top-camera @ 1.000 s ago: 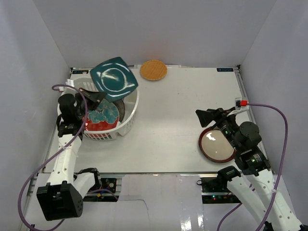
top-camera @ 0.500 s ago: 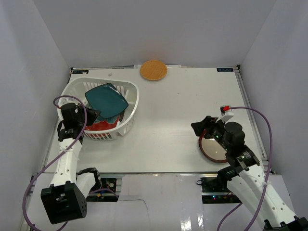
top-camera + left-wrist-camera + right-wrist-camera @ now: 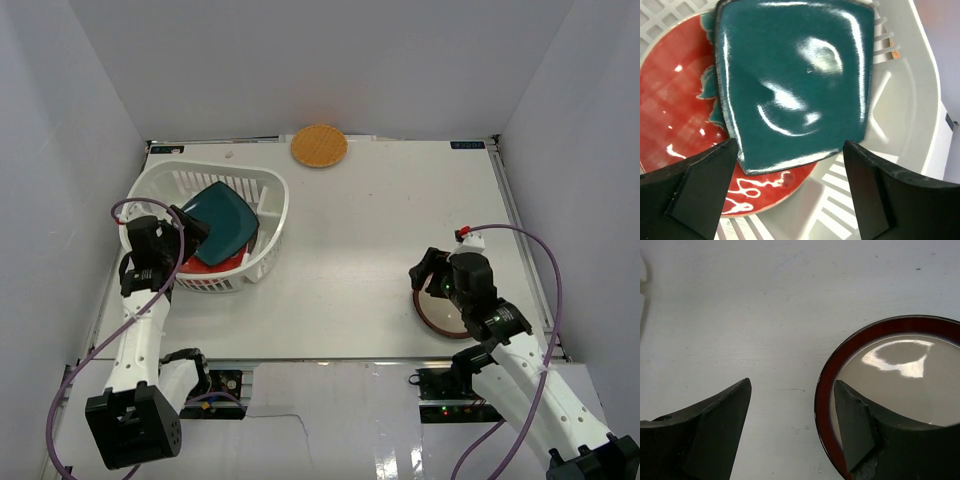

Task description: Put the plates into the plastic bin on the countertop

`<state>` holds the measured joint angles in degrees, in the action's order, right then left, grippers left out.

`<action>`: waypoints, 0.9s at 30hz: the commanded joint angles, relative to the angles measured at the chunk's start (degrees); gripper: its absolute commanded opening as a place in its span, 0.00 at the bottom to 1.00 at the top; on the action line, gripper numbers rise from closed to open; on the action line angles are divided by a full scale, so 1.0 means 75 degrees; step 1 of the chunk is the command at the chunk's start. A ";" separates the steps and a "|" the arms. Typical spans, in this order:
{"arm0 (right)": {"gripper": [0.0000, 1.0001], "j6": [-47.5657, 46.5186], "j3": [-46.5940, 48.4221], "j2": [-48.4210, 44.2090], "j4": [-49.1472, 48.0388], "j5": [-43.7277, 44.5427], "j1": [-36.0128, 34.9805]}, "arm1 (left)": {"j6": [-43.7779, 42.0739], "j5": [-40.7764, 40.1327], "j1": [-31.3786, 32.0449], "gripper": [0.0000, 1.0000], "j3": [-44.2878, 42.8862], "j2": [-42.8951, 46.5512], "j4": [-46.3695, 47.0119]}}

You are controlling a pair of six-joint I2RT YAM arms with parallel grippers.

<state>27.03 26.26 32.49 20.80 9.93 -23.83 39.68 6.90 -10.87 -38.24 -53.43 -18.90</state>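
The white plastic bin (image 3: 268,215) stands at the left of the countertop (image 3: 350,250). In it a dark teal square plate (image 3: 222,220) (image 3: 795,80) lies tilted on a red-rimmed plate (image 3: 210,266) (image 3: 675,115). My left gripper (image 3: 192,232) (image 3: 790,175) is open just behind the teal plate's near edge and touches nothing. My right gripper (image 3: 430,278) (image 3: 790,410) is open and straddles the left rim of the maroon-rimmed cream plate (image 3: 450,310) (image 3: 900,385), with one finger (image 3: 855,425) over the plate and the other over the table. An orange woven plate (image 3: 319,146) lies at the far edge.
The bin's lattice wall (image 3: 900,130) rises close on the right of my left fingers. Grey walls enclose the table on three sides. Metal rails (image 3: 500,190) run along the table's edges.
My left gripper opened and let go of the teal plate, which it had lowered from above the rim into the bin. My right gripper came down over the maroon plate's left rim.
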 commanded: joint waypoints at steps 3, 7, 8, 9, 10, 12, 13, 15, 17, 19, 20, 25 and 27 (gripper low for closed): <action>0.73 0.0310 -0.0290 0.0249 0.0391 0.0703 0.0014 | -0.0626 -0.0147 -0.0015 0.98 -0.0315 0.0409 -0.0281; 0.60 0.0615 -0.0454 0.0718 0.0274 0.0949 0.0014 | -0.0813 0.0147 0.0113 0.98 -0.0759 0.0537 -0.0316; 0.53 0.0731 -0.0547 0.0916 0.0204 0.1088 0.0014 | -0.1093 0.0101 0.0242 0.98 -0.0923 0.0573 -0.0375; 0.39 0.0779 -0.0606 0.0999 0.0122 0.1136 0.0026 | -0.1235 0.0019 0.0417 0.98 -0.1076 0.0585 -0.0387; 0.31 0.0814 -0.0665 0.1081 -0.0099 0.1171 0.0037 | -0.1387 -0.0272 0.0859 0.98 -0.1356 0.0585 -0.0422; 0.26 0.0884 -0.0817 0.1350 -0.0392 0.1230 0.0026 | -0.1727 -0.0741 0.1400 0.98 -0.1534 0.0666 -0.0457; 0.26 0.0896 -0.0829 0.1468 -0.0603 0.1207 0.0026 | -0.1775 -0.1103 0.2006 0.98 -0.1616 0.0760 -0.0434; 0.27 0.0931 -0.0946 0.1854 -0.0896 0.1184 0.0037 | -0.1950 -0.1072 0.2292 0.98 -0.1686 0.1053 -0.0317; 0.27 0.0920 -0.1087 0.2205 -0.1494 0.0868 0.0072 | -0.2033 -0.0931 0.2481 0.98 -0.1698 0.1333 -0.0154; 0.25 0.1048 -0.1216 0.2487 -0.1834 0.0553 0.0154 | -0.2196 -0.0673 0.2656 0.98 -0.1617 0.1533 0.0010; 0.23 0.1060 -0.1240 0.2778 -0.2207 0.0411 0.0178 | -0.2278 -0.0685 0.2750 0.98 -0.1454 0.1638 0.0081; 0.10 0.1061 -0.1299 0.3530 -0.3778 -0.0607 0.0213 | -0.2631 -0.0557 0.3102 0.98 -0.0832 0.2307 0.0550; 0.08 0.1014 -0.1275 0.3917 -0.4793 -0.1122 0.0213 | -0.2689 -0.0079 0.3137 0.98 -0.0738 0.2424 0.0691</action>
<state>34.33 17.76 58.98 -2.46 9.72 -22.09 21.96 2.66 12.19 -45.34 -36.14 -16.08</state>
